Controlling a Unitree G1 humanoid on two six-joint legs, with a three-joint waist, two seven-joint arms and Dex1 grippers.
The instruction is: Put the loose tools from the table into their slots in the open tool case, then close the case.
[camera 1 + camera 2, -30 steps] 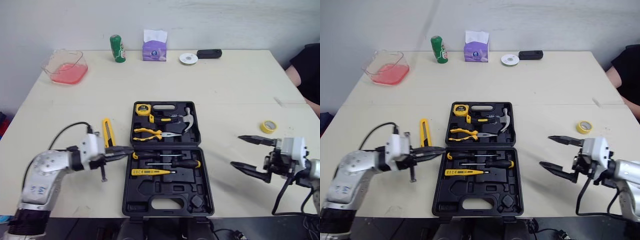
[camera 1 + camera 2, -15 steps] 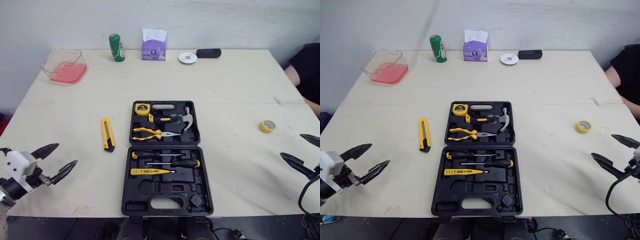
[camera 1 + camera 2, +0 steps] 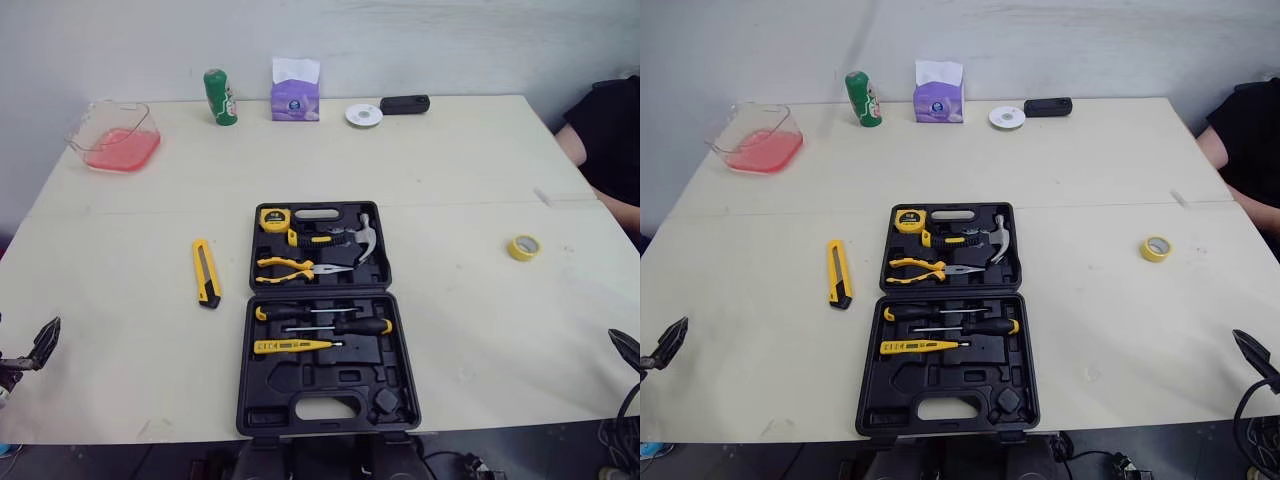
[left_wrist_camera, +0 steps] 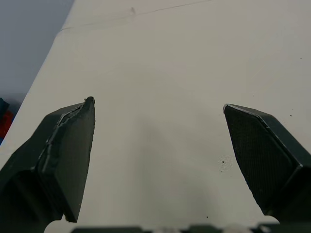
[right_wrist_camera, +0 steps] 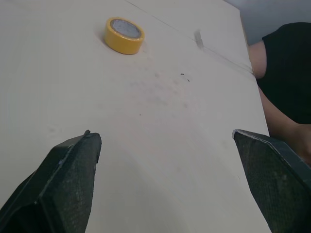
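Note:
The open black tool case lies in the middle of the table, holding a tape measure, hammer, pliers and screwdrivers in its slots. A yellow utility knife lies loose on the table just left of the case. A yellow tape roll sits loose far to the right, also seen in the right wrist view. My left gripper is open over bare table at the near left edge, nothing between its fingers. My right gripper is open at the near right edge, short of the tape roll.
Along the far edge stand a clear dish of pink liquid, a green can, a purple tissue box, a white disc and a black device. A person's arm rests at the right edge.
The left gripper, shut beside the case's left edge a second ago, has opened and drawn back to the near left edge. The right gripper has drawn back to the near right edge, still open.

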